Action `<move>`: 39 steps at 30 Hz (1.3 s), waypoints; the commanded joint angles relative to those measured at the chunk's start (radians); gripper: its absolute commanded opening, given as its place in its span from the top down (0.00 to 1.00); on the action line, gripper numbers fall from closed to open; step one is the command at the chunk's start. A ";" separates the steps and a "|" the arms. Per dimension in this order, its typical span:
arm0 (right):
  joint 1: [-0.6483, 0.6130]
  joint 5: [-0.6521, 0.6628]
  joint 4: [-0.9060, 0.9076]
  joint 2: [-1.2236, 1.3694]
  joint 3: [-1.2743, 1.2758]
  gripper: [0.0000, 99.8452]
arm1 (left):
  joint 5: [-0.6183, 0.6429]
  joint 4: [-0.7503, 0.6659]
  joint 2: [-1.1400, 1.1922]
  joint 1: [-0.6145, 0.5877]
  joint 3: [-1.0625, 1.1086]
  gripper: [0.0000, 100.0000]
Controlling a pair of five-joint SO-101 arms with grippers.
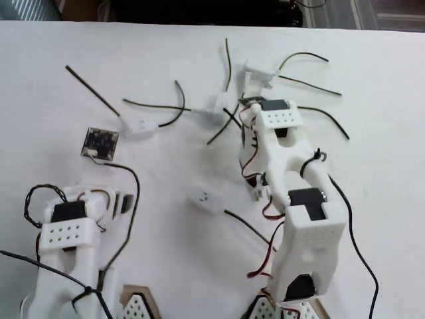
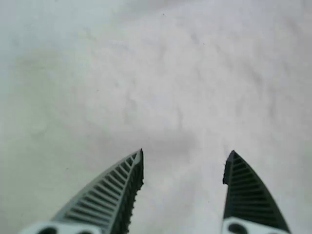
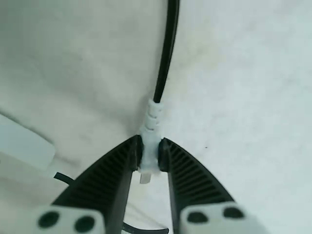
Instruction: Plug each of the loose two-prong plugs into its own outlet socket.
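On the white worktop (image 1: 372, 146), far centre-right: right arm (image 1: 292, 166) extended | progress: early, I judge; corded plugs (image 1: 202, 199) lie loose, none visibly seated | left pincer (image 2: 185, 158): open over bare worktop | right pincer (image 3: 150, 144): clamped on held plug (image 3: 152, 117) | held plug: white body between the tips, black cord trailing away

I am holding my left arm (image 1: 66, 247) folded low near its base, and my left end effector (image 2: 185, 157) is hovering over the desk (image 2: 156, 73) with its two fingers spread wide apart. I am holding my right arm (image 1: 292, 166) stretched far forward, and my right end effector (image 3: 150, 145) is pinching a white plug (image 3: 152, 117) between its fingertips.
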 commanded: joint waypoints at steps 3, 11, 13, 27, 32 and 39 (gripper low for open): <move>-0.028 -0.041 0.016 -0.007 -0.018 0.97 | -0.011 -0.018 -0.025 -0.005 -0.003 0.73; -0.028 -0.048 0.016 -0.007 0.002 0.95 | -0.012 -0.018 -0.025 -0.005 -0.003 0.73; -0.028 -0.048 0.016 -0.007 0.002 0.96 | -0.012 -0.017 -0.025 -0.005 -0.003 0.73; -0.035 -0.048 0.018 0.050 -0.005 0.98 | -0.012 -0.017 -0.025 -0.005 -0.002 0.73; -0.027 -0.043 0.077 -0.008 -0.048 0.98 | -0.012 -0.017 -0.025 -0.005 -0.002 0.73; -0.071 -0.040 0.163 -0.277 -0.061 0.98 | -0.008 -0.021 -0.027 -0.005 -0.009 0.73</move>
